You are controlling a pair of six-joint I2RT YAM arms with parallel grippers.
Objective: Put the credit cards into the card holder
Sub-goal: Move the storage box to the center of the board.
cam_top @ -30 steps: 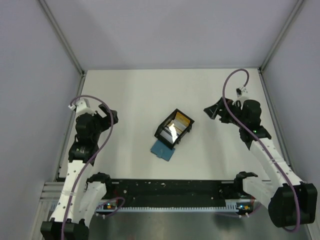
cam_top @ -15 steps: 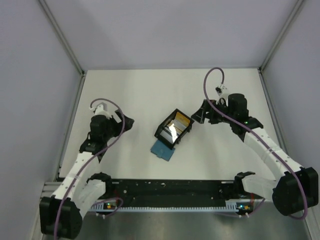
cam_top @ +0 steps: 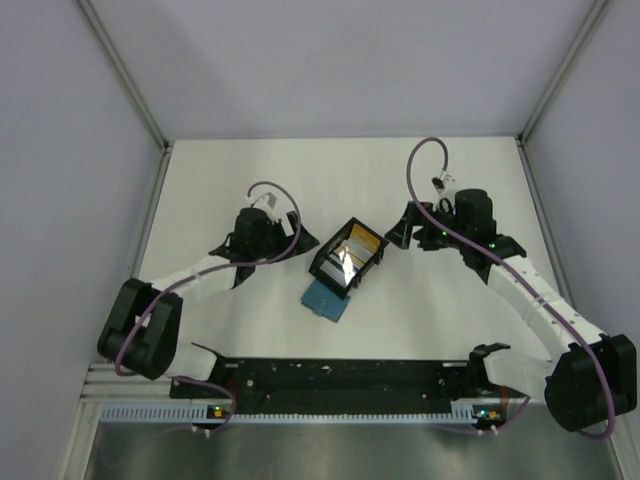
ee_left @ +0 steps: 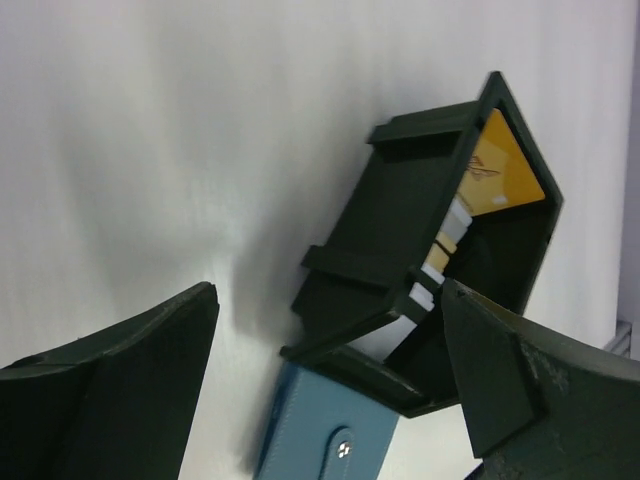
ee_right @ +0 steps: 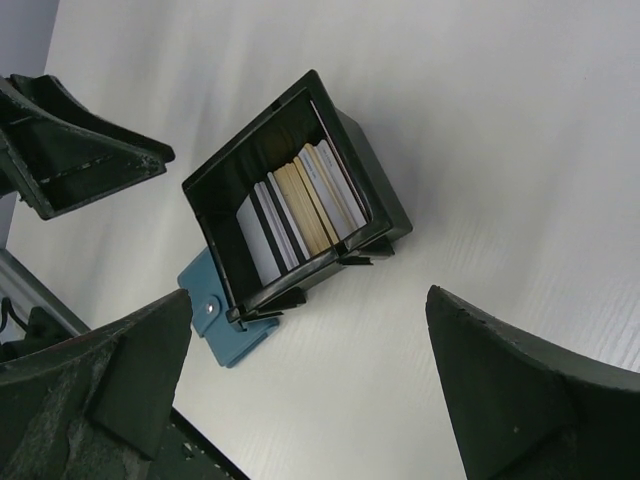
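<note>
Several credit cards (cam_top: 352, 255), orange-yellow, silver-grey and white, stand on edge in a black open-topped tray (cam_top: 329, 250); they also show in the right wrist view (ee_right: 300, 205) and the left wrist view (ee_left: 492, 170). The teal-blue card holder (cam_top: 325, 298) lies shut on the table, partly under the tray's near end, snap tab up (ee_left: 335, 445) (ee_right: 222, 325). My left gripper (cam_top: 298, 243) is open and empty, just left of the tray. My right gripper (cam_top: 398, 228) is open and empty, just right of the tray.
The tray (ee_right: 355, 180) lies askew mid-table. A black rail (cam_top: 340, 375) runs along the near edge between the arm bases. Grey walls enclose the white table (cam_top: 330, 175) on three sides.
My left arm has swung far right, from the left side of the table to beside the tray. My right gripper moved left toward the tray earlier and has since held still.
</note>
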